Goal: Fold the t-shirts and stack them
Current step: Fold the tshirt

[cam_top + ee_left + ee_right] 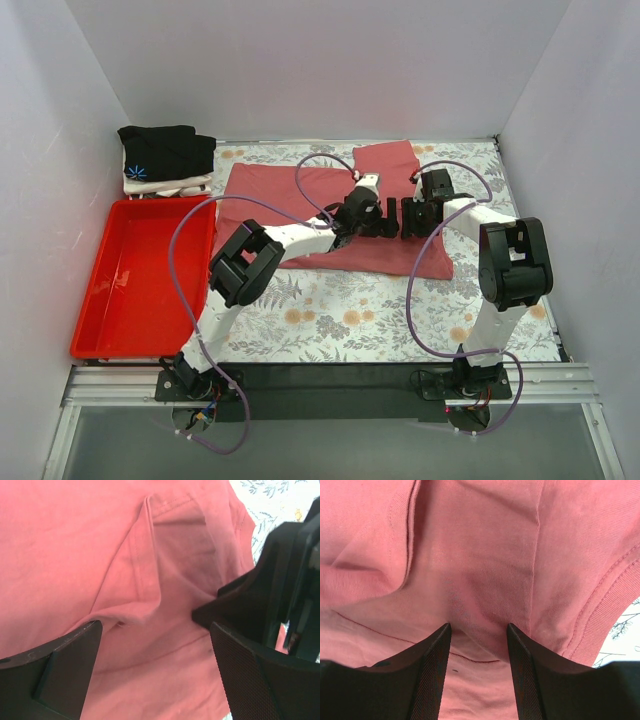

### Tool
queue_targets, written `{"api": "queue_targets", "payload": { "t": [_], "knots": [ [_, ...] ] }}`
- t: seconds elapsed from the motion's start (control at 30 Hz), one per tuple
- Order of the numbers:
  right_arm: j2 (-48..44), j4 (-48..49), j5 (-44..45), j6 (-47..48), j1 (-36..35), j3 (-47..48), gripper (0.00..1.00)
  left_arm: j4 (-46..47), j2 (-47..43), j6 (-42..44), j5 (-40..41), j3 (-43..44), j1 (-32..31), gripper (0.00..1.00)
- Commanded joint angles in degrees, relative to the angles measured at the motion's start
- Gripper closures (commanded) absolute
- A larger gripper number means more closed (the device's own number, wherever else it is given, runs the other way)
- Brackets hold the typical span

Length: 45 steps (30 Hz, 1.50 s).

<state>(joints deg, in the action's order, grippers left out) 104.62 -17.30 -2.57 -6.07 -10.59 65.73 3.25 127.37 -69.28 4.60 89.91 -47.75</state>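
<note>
worktop [330, 310]: flower-print cover, with both arms reaching over it from the near edge.

salmon-red t-shirt [270, 190] [75, 540] [480, 555]: the largest item. it lay spread over the far half of the worktop, from just beside the tray's far right corner most of the way to the right side. one part reached up to the far edge right of centre, and the lower right corner pointed toward the near right. the wrist views showed creases and a folded-over flap with a stitched hem.

red tray [90, 300]: sat along the left edge, from mid-depth to the near left corner.

black t-shirt [165, 150]: folded, in the far left corner, just beyond the tray. it rested on top of a white t-shirt [175, 187], of which only a strip showed along the near side.

left gripper [388, 217] [155, 630]: low over the salmon-red t-shirt, right of centre. the jaws were spread wide with a raised crease of cloth between them. nothing was clamped.

right gripper [410, 217] [479, 630] [270, 595]: tip to tip with the left one, just beside it, over the same shirt. the jaws were about half apart and set down at the cloth, with fabric showing in the gap. i could not tell whether any cloth was caught on the pads.

blue starburst mark [136, 172]: on the left end of the black t-shirt.
</note>
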Motion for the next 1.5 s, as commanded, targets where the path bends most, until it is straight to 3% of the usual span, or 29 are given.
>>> {"api": "queue_targets", "payload": {
  "t": [0.0,0.43,0.8,1.0,1.2,1.47],
  "knots": [
    [-2.22,1.48,-0.16,0.44,0.04,-0.61,0.56,0.62,1.47,-0.07,0.58,3.16,-0.15,0.18],
    [-2.67,1.48,-0.77,0.62,-0.04,-1.40,0.57,-2.98,2.71,1.16,18.16,4.40,3.88,0.16],
    [-2.40,1.48,-1.12,0.88,0.04,-1.49,0.57,2.81,0.77,3.36,13.77,2.73,5.12,0.16],
    [-2.84,1.48,-1.04,0.97,-0.04,-1.84,0.57,3.70,1.30,1.69,10.43,2.99,6.96,0.28],
    [-2.49,1.48,-1.56,1.05,0.04,-1.75,0.57,4.14,2.53,2.39,8.85,3.78,6.97,0.50],
    [-2.66,1.39,-1.83,1.14,-0.04,-1.84,0.57,2.38,5.17,2.39,5.24,6.68,6.97,0.54]
  ]
}}
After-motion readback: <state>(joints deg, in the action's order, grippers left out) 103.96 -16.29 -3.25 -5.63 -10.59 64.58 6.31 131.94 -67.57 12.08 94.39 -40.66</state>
